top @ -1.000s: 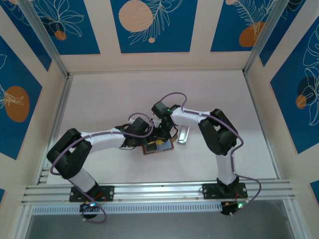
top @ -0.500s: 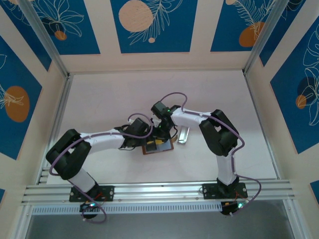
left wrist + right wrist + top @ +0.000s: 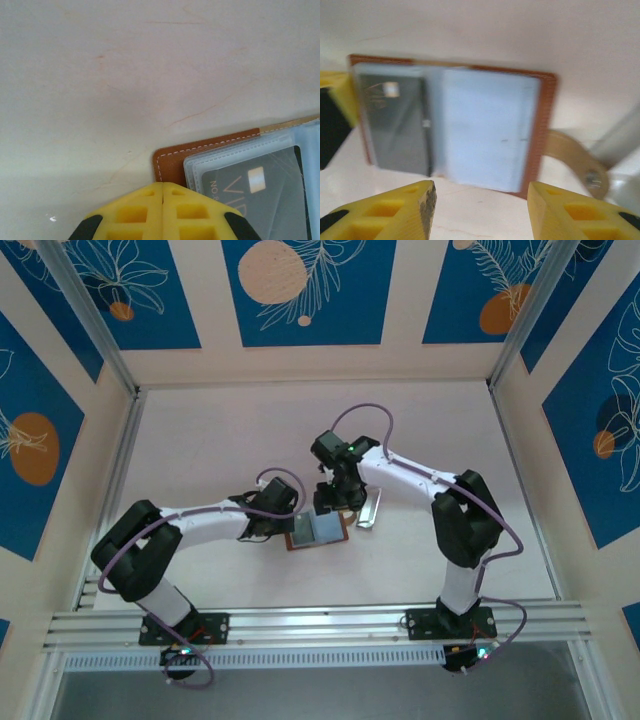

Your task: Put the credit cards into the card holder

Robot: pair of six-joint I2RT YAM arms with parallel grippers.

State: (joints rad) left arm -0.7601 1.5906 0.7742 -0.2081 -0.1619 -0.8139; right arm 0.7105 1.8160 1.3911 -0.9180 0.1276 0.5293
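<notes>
Wide pale table (image 3: 200,440), and all the action sits just toward 6 o'clock from its centre. The left arm reaches in from 8 o'clock, and its left claw (image 3: 163,189) has its yellow fingers pressed together with nothing between them, tips down at the 9 o'clock edge of the card holder (image 3: 318,530), apparently pinning it. The right arm arcs over from 4 o'clock. The right claw (image 3: 480,200) hovers just off the holder's 12 o'clock side, fingers spread and empty. The brown holder lies open and flat, clear sleeves up. A narrow silvery-grey piece (image 3: 370,510) lies beside it at 2 o'clock. A dark card (image 3: 397,122) looks seated in the sleeve nearest the left claw, while the paler sleeve next to it looks free, though the blur makes that uncertain. The strap with its snap (image 3: 580,167) trails out on the silvery piece's side. My read: one card is in and the insertion step has just wrapped. Any further card would need to go edge-first into that pale sleeve, with the left claw holding the leather down.
</notes>
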